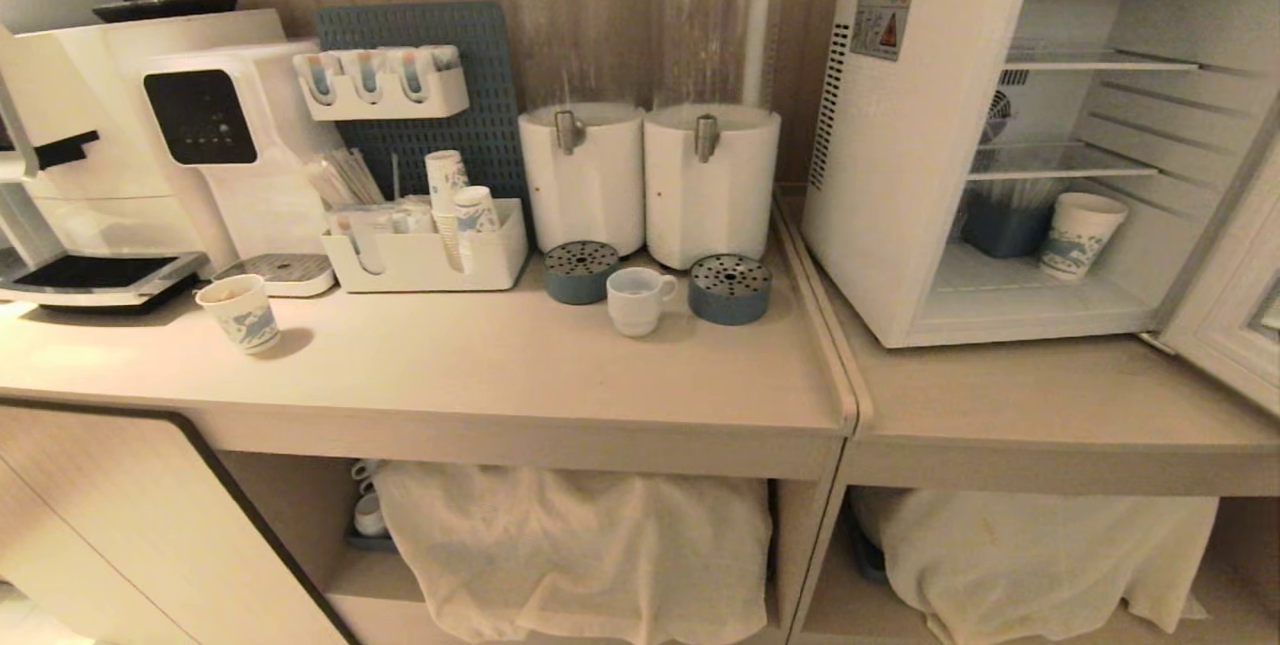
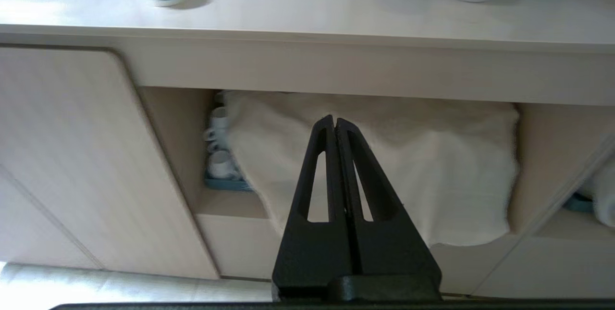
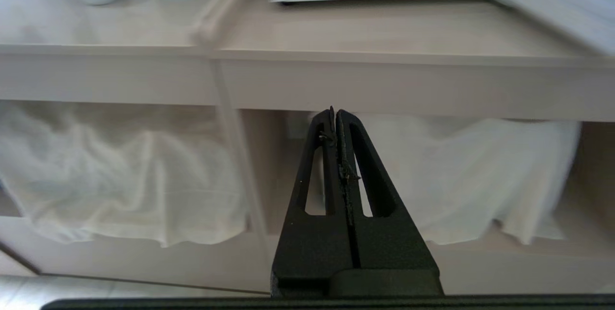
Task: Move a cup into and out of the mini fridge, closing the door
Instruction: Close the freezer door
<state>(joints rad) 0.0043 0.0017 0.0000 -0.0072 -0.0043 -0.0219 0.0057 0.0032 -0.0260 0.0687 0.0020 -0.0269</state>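
**Cup on the bench, fridge wide open, both arms parked low**

So the cup [image 1: 637,300] is the little white ceramic one, sitting upright on the bench [image 1: 480,375] right in front of the two white drink dispensers [image 1: 648,125], tucked between their two round blue drip trays [image 1: 581,271]. Nothing is touching it.

Off to the right of the cup, on the neighbouring bench section, is the mini fridge [image 1: 880,185]. Its door [image 1: 1235,315] is swung wide open to the right. Inside on the fridge floor there's a printed paper cup [image 1: 1080,235] next to a dark blue container [image 1: 1005,225]; the wire shelves above look bare.

Left of the cup: a white organiser tray [image 1: 430,260] with stacked paper cups and straws, then a white water machine [image 1: 215,140], and another paper cup [image 1: 240,313] standing alone near the bench's front edge.

Under the bench it's open shelving with white cloth [image 1: 580,555] draped over whatever's there, plus a few mugs [image 2: 218,149] stacked on a blue tray.

The left end effector [image 2: 335,122] and right end effector [image 3: 335,113] both hang below bench height facing that cloth, fingers pressed fully together, holding nothing.
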